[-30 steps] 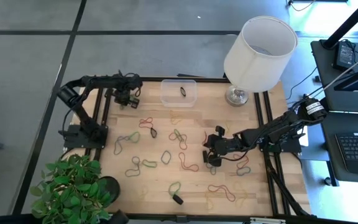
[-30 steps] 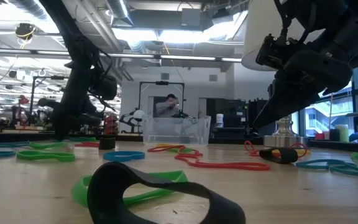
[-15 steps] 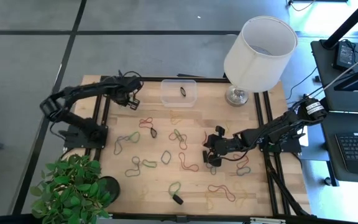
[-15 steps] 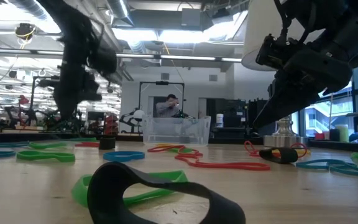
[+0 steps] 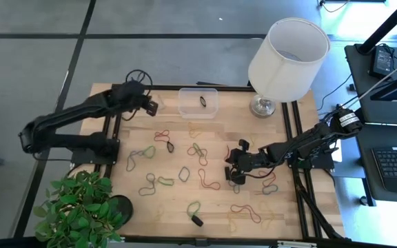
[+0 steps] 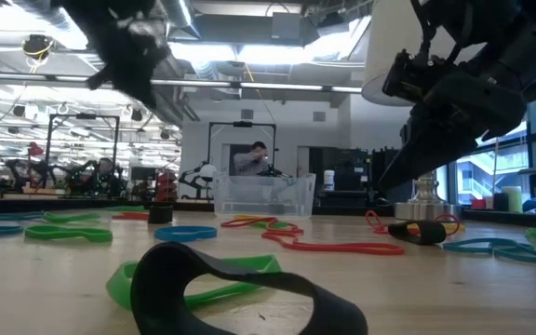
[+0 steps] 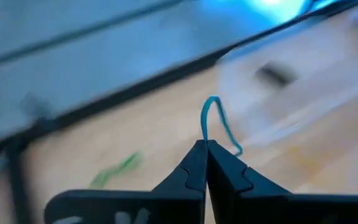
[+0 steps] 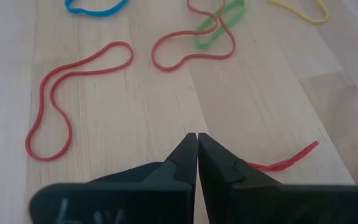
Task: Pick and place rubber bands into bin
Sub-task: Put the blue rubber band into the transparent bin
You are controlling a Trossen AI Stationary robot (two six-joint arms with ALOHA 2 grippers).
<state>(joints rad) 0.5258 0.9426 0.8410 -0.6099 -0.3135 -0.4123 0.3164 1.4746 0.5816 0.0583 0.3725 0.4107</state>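
While the left hand [image 5: 148, 105] rides high near the back of the surface [image 5: 174, 207], the top-down camera puts the clear bin [image 5: 198, 102] just beside it, toward the lamp [image 5: 284, 55], with one dark band already lying inside. Rubber bands [image 5: 200, 153] are scattered on the boards between the two arms, and the right hand [image 5: 234, 172] sits low among them, red loops close on either side.

From surface level the bin [image 6: 263, 195] stands at the far edge, a person visible in the room behind it. Green, blue and red bands lie flat up front, and a fat black loop [image 6: 240, 293] curls right before the lens. The right arm looms dark at the picture's right.

Over to the left wrist — the fingers [image 7: 194, 171] are clenched on a thin blue band [image 7: 219, 121] that droops out ahead of the tips, limp as string. Light, floppy stuff; pinching a single strand looks enough, though it will likely swing and could slip free.

Right wrist now: tips pressed together with nothing seen between them, hovering over bare wood. A red loop [image 8: 73, 87] lies ahead to one side, a short red end [image 8: 288, 160] just off the tips — grab any strand flat against the boards.
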